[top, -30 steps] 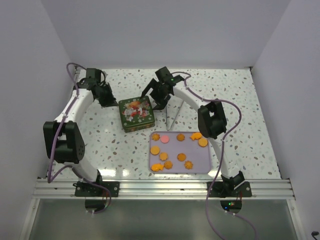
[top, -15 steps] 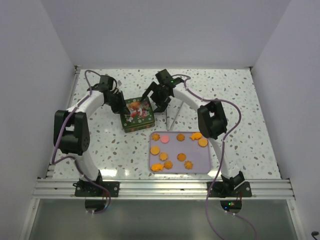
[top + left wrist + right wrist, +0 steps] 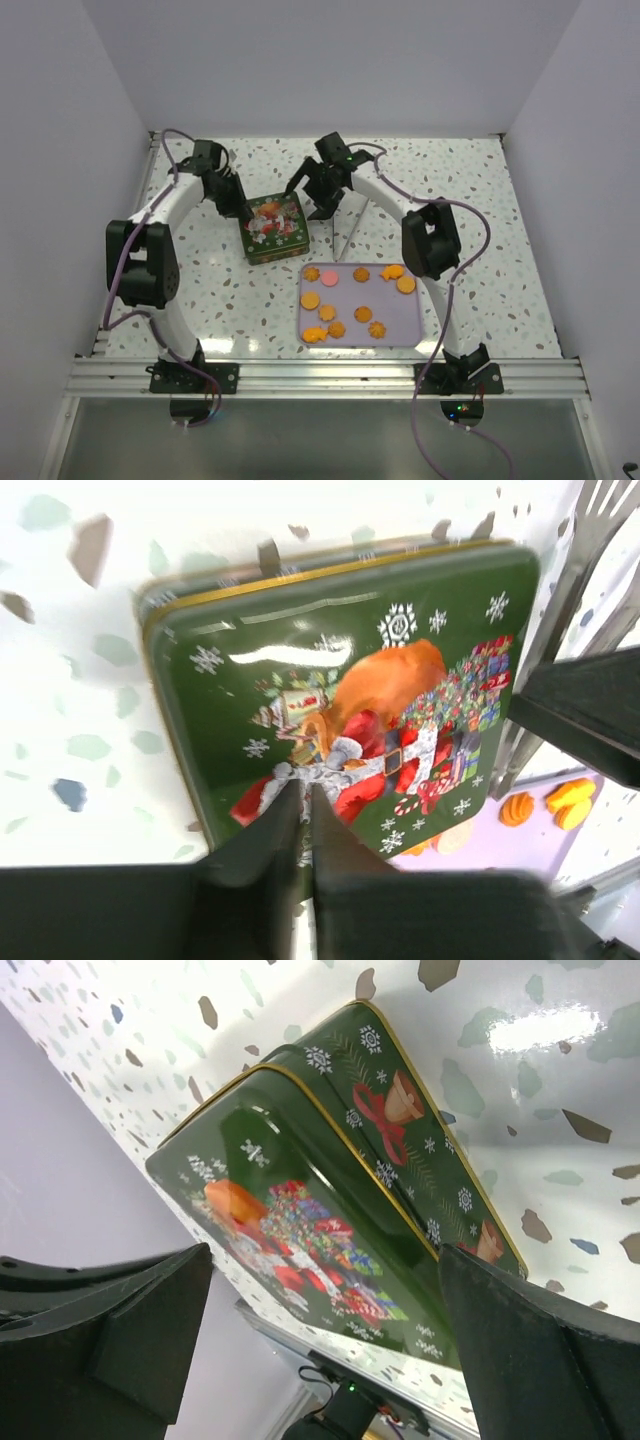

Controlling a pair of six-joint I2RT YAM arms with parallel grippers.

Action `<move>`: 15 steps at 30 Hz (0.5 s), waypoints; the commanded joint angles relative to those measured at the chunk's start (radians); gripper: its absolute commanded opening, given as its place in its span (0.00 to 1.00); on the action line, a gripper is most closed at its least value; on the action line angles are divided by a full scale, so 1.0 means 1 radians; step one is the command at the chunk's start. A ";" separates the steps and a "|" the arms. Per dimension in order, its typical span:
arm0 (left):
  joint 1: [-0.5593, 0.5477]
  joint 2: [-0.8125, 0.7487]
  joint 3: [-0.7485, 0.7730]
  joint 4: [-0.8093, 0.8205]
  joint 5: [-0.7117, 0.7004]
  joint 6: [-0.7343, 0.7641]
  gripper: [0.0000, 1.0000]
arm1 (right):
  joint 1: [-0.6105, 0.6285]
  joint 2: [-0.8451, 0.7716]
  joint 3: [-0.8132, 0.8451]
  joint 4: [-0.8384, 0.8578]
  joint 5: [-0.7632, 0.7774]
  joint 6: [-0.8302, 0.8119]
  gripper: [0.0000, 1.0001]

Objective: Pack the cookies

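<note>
Reaching in from the left, the left pincer (image 3: 243, 208), pressed together, has come onto the closed green tin (image 3: 273, 228) mid-bench, the spread right pincer (image 3: 322, 203) flanks it, while all cookies (image 3: 311, 299) lie unpacked on the lilac tray (image 3: 390, 328).

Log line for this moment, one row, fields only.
phase: opening tin | left gripper: shut, at green Christmas tin | right gripper: open, straddling tin | lid: on | cookies: on purple tray
</note>
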 commanded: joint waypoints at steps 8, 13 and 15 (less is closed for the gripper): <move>0.085 -0.162 0.126 -0.012 -0.075 0.002 0.65 | -0.029 -0.167 0.088 -0.108 0.059 -0.110 0.99; 0.151 -0.258 0.115 -0.003 -0.136 0.026 1.00 | -0.032 -0.278 0.050 -0.113 0.102 -0.204 0.99; 0.171 -0.323 0.091 0.000 -0.202 0.048 1.00 | -0.030 -0.344 -0.037 -0.064 0.105 -0.260 0.99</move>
